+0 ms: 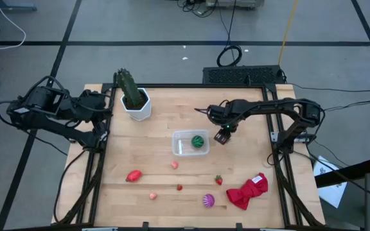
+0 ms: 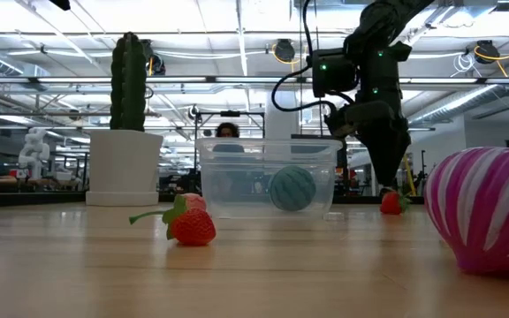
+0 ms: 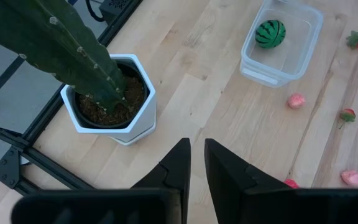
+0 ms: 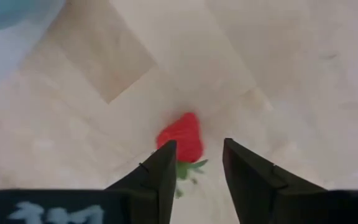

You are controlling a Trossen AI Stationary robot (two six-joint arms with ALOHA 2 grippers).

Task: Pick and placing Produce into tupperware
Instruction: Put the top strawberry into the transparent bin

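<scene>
The clear tupperware stands mid-table with the green striped ball inside it. My right gripper hangs open in the air just right of the tub, pointing down. Its wrist view shows a red strawberry lying on the table beyond the fingertips, untouched. On the near part of the table lie a red pepper-like piece, two pink bits, a small strawberry, another strawberry and a purple striped piece. My left gripper waits slightly open at the left edge.
A green cactus in a white hexagonal pot stands at the far left, right in front of my left gripper. A crumpled red cloth lies at the near right. Bare wood lies between the tub and the pot.
</scene>
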